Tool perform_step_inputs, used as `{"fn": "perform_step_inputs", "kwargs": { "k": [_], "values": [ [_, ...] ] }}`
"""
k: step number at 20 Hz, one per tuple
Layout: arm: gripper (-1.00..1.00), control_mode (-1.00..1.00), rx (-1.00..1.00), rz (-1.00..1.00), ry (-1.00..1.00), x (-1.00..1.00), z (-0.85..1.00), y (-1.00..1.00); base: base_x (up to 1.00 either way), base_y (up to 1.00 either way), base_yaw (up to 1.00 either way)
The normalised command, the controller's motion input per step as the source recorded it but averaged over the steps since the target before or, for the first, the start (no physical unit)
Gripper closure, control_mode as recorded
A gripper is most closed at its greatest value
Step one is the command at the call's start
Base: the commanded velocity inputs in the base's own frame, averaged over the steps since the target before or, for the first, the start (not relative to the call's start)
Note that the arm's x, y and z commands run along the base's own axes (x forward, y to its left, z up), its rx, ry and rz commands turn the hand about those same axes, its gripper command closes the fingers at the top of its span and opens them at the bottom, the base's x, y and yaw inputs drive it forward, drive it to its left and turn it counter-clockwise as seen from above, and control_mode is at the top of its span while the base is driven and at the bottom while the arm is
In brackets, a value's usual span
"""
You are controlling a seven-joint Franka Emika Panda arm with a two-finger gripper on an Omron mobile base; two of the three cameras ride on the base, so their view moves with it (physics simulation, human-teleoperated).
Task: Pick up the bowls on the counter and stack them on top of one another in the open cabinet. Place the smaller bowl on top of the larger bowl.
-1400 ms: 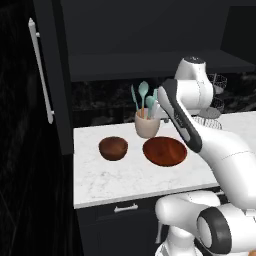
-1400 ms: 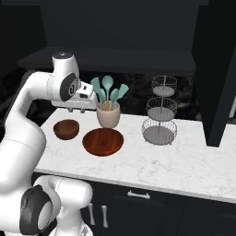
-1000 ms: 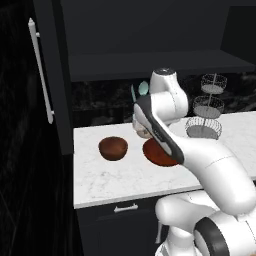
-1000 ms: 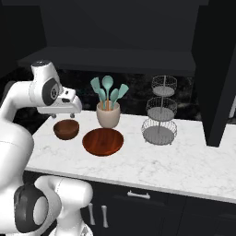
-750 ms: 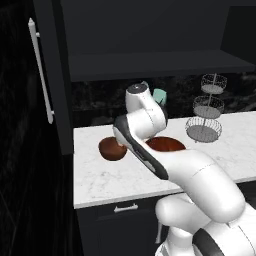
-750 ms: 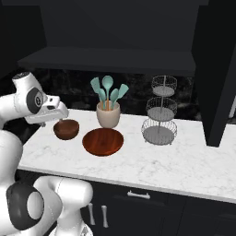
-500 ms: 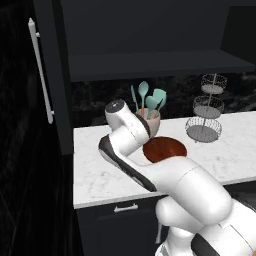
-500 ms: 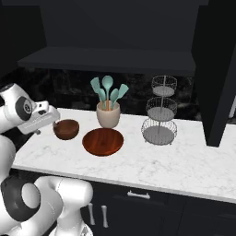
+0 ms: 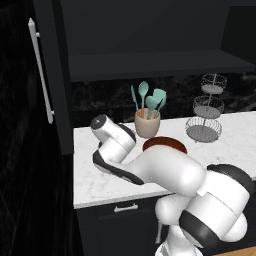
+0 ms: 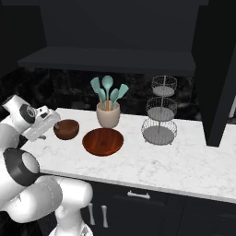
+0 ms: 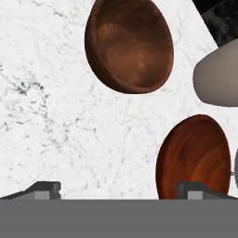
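Both claw (image 11: 120, 187) fingertips wide apart, low beside the smaller bowl (image 11: 128, 45)

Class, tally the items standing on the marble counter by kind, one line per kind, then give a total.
Brown bowls: 2, the smaller bowl and the larger bowl
Beige utensil cup: 1
Wire tiered stand: 1
Total: 4

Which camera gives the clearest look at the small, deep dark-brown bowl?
The hand view: the small, deep dark-brown bowl appears large and unblocked. The right base view shows it whole but small beside the gripper. In the left base view, the white arm covers that spot.
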Motion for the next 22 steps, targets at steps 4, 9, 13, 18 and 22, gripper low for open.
{"fn": "perform_step_inputs", "kwargs": {
  "k": [4,9,13,18,22],
  "values": [
    [-1.0,-1.0,-0.02,0.06,0.1,0.59,-0.25,0.03,0.0,0.0,0.0],
    [-1.0,-1.0,0.0,0.05,0.04,0.35,-0.31,0.14,0.0,0.0,0.0],
    [-1.0,-1.0,0.0,0.05,0.0,0.28,-0.35,0.14,0.0,0.0,0.0],
    [-1.0,-1.0,-0.01,0.04,0.0,0.36,-0.35,0.1,0.0,0.0,0.0],
    [-1.0,-1.0,-0.01,0.04,0.0,0.39,-0.33,0.08,0.0,0.0,0.0]
  ]
}}
